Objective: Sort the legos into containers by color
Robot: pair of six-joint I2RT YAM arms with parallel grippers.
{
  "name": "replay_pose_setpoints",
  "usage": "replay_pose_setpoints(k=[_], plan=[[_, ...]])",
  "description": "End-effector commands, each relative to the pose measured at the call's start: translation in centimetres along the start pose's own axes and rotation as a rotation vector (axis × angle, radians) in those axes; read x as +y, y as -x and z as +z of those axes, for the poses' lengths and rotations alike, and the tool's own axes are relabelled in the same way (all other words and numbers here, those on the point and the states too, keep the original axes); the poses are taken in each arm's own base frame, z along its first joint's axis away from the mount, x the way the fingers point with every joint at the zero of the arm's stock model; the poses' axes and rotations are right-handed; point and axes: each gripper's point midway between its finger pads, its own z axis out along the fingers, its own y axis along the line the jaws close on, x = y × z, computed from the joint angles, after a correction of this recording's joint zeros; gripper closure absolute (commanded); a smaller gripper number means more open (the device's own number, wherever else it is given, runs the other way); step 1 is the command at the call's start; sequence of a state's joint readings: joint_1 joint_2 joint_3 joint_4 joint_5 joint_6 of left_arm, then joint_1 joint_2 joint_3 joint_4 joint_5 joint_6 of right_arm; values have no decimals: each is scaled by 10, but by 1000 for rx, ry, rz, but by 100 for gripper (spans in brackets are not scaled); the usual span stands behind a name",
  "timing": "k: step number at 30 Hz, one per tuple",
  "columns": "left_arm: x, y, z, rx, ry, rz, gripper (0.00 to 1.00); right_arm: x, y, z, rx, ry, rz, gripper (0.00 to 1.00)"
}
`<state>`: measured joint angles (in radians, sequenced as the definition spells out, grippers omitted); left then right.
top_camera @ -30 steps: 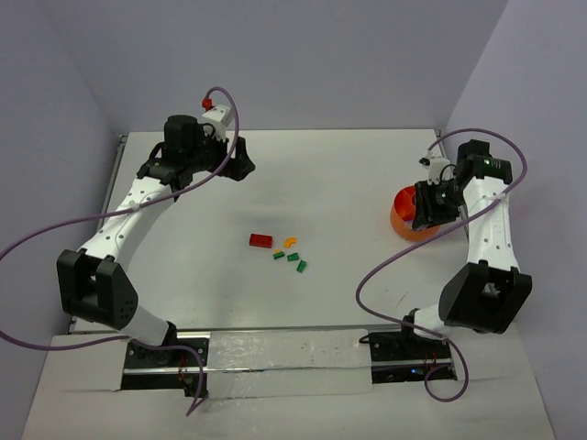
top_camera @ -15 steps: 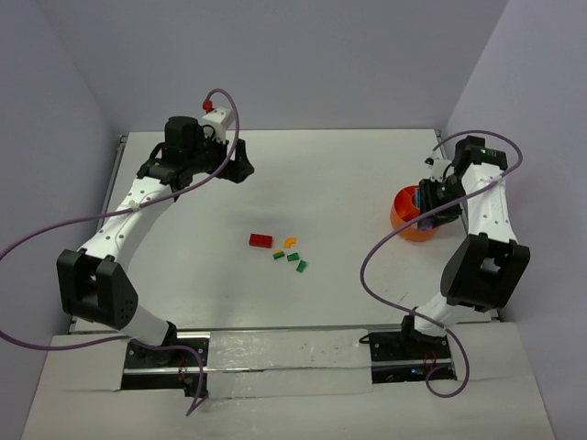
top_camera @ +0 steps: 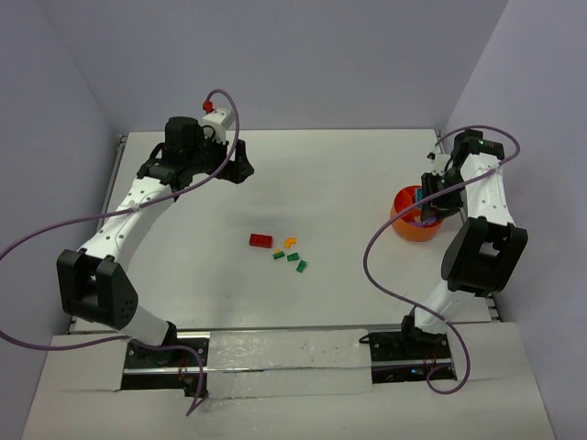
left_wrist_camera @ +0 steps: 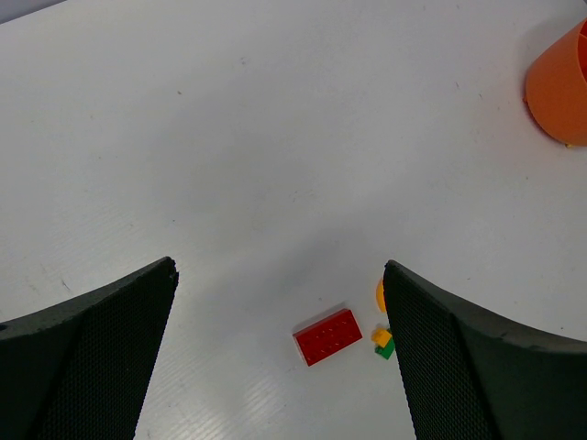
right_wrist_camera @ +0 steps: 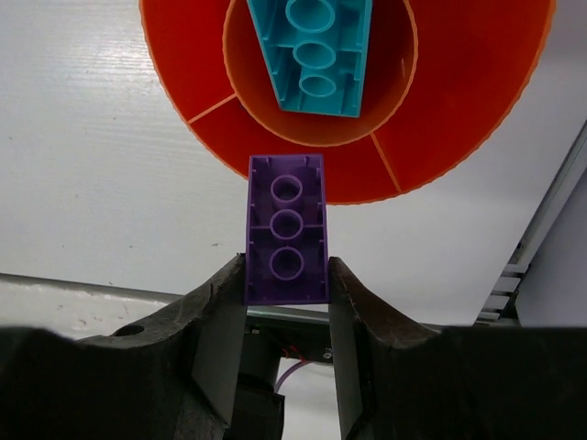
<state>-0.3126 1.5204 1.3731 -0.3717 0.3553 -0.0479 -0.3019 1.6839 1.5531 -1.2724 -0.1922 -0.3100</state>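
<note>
The right gripper [right_wrist_camera: 286, 280] is clamped on a purple brick [right_wrist_camera: 286, 234]. Its two fingers press the brick's long sides at the near end, and the hollow underside with its three tubes faces the wrist camera. The brick's free end points at the orange divided bowl [right_wrist_camera: 459, 110] and overlaps one of its outer compartments. How high it hangs above the rim is hard to judge from this angle. A teal brick [right_wrist_camera: 312, 46] lies in the bowl's round centre compartment.

The purple brick is probably light, rigid and smooth-walled, so it will not deform under the pinch. With only one end held, though, it could pivot or slide. A grip across the flat long sides, nearer the middle, would likely be steadier.

The left gripper [left_wrist_camera: 280, 268] hangs with its fingers spread wide and nothing between them. On the table [left_wrist_camera: 229, 137] below it lie a red brick [left_wrist_camera: 327, 335], a curved orange piece [left_wrist_camera: 380, 295] and a green brick [left_wrist_camera: 386, 350], close together and well apart from the bowl.
</note>
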Motion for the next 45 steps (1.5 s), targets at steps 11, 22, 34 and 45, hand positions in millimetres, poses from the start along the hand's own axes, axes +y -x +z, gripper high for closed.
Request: replay_pose_setpoints(k=[11,22,34,45], plan=[[-2,12,-1,-27,-1,1,1,-12,30,-2,-43,-40,8,79],[-1,12,-1,-25,2,0,1,-6,32,-4,-48,-35,-10,39],[-29,-36,-9,56,-214,219,1,44,56,-81,-340,95,-160,24],[-53,-139,-19,169,-627,677,11,94,70,-101,-493,317,-219,0]])
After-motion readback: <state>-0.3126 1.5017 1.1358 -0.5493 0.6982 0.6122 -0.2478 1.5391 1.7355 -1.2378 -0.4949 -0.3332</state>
